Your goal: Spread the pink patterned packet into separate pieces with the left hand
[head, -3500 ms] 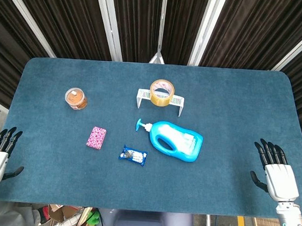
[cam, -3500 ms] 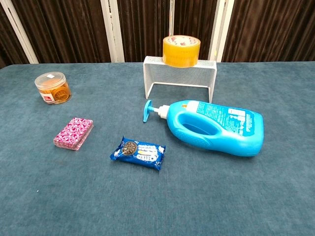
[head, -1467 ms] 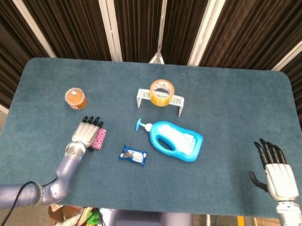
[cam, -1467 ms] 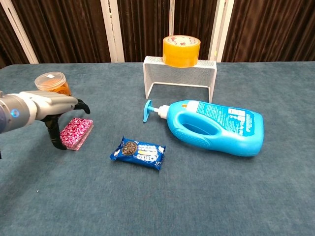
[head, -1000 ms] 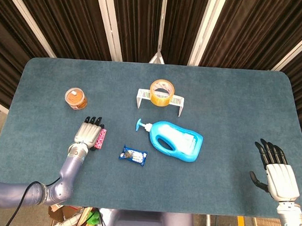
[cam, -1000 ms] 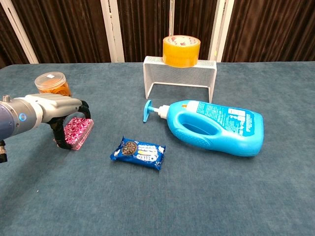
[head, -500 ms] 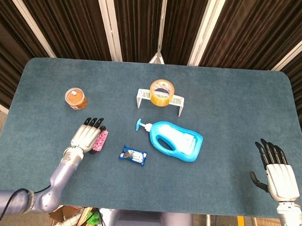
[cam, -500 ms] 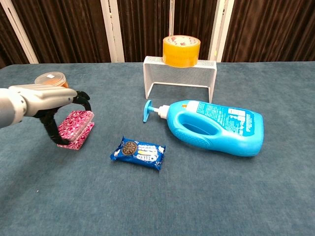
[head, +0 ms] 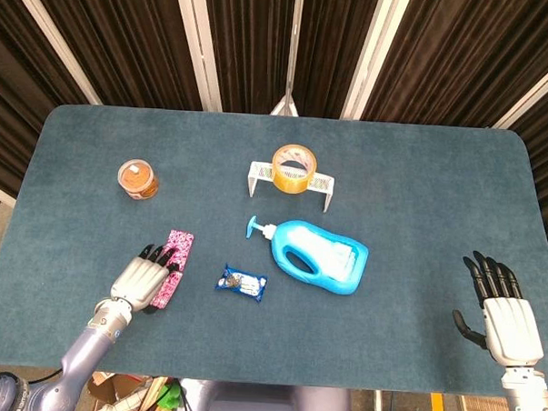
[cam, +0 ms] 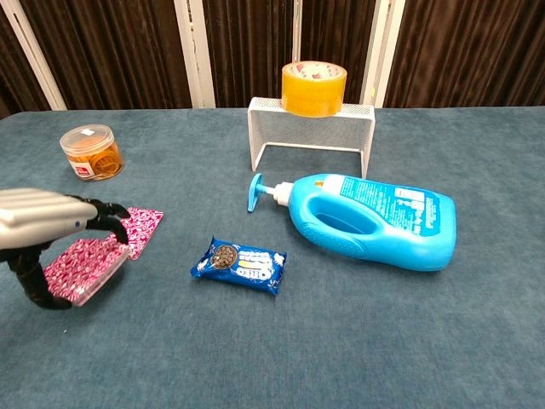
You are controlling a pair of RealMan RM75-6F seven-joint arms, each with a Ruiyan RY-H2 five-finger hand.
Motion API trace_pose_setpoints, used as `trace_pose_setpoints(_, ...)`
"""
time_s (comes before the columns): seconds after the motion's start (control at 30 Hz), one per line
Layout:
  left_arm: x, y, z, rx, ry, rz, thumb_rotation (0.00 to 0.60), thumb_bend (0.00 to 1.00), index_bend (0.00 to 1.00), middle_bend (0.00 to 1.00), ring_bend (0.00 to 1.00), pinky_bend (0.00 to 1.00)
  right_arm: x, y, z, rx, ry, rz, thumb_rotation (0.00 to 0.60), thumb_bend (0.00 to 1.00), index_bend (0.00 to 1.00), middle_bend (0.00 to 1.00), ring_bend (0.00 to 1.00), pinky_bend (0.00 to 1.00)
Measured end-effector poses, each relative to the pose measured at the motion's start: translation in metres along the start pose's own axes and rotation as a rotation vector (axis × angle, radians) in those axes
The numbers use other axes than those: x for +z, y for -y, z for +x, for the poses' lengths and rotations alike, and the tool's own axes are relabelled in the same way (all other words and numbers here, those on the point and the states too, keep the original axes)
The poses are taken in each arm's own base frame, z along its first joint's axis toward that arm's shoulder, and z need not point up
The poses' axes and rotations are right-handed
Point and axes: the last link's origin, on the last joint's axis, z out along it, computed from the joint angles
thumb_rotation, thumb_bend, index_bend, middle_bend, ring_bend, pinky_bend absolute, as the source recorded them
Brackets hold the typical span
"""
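A teal felt-covered table (head: 421, 175) with rounded corners fills the room's near side. At its near edge, the right hand (head: 506, 316) hovers open, holding nothing. On the other side, the left hand (cam: 43, 226) lies over the pink patterned packet (cam: 85, 256), thumb at the near edge and fingers at the far edge, pinching the nearest piece. A second pink piece (cam: 140, 226) lies just beyond, overlapping it. Half a second ago the packet was one tilted stack in the hand; now it is fanned toward the near edge, and the hand has drawn back.

Beside it lies a blue cookie wrapper (cam: 239, 264), then a blue plastic detergent bottle (cam: 366, 219) on its side. Further off stand a clear jar of orange contents (cam: 91, 152) and a white wire rack (cam: 312, 132) bearing a yellow tape roll (cam: 313, 87). Dark curtains with white posts (head: 197, 38) close the back.
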Motion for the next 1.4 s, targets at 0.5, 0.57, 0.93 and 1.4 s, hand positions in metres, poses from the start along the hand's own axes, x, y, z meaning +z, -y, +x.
trace_pose_setpoints(0.5, 0.006, -0.003, -0.022, 0.037, 0.06, 0.002, 0.6, 0.29, 0.09, 0.0, 0.0, 0.0, 0.0, -0.001, 0.0, 0.004, -0.001, 0.0, 0.6, 0.36, 0.0, 0.0, 0.0, 0.09)
trace_pose_setpoints(0.57, 0.005, -0.003, -0.021, 0.031, 0.057, 0.001, 0.6, 0.28, 0.02, 0.0, 0.0, 0.0, 0.0, -0.001, 0.0, 0.004, 0.0, 0.0, 0.6, 0.36, 0.0, 0.0, 0.0, 0.09)
trace_pose_setpoints(0.93, -0.007, 0.007, -0.014, -0.005, 0.055, 0.02, 0.6, 0.22, 0.0, 0.0, 0.0, 0.0, 0.0, 0.0, 0.0, 0.003, -0.001, 0.003, 0.6, 0.36, 0.0, 0.0, 0.0, 0.09)
trace_pose_setpoints(1.4, 0.001, 0.016, -0.013, -0.027, 0.071, 0.061, 0.6, 0.22, 0.16, 0.0, 0.0, 0.0, 0.0, 0.001, 0.0, 0.006, 0.001, 0.002, 0.6, 0.36, 0.0, 0.0, 0.0, 0.09)
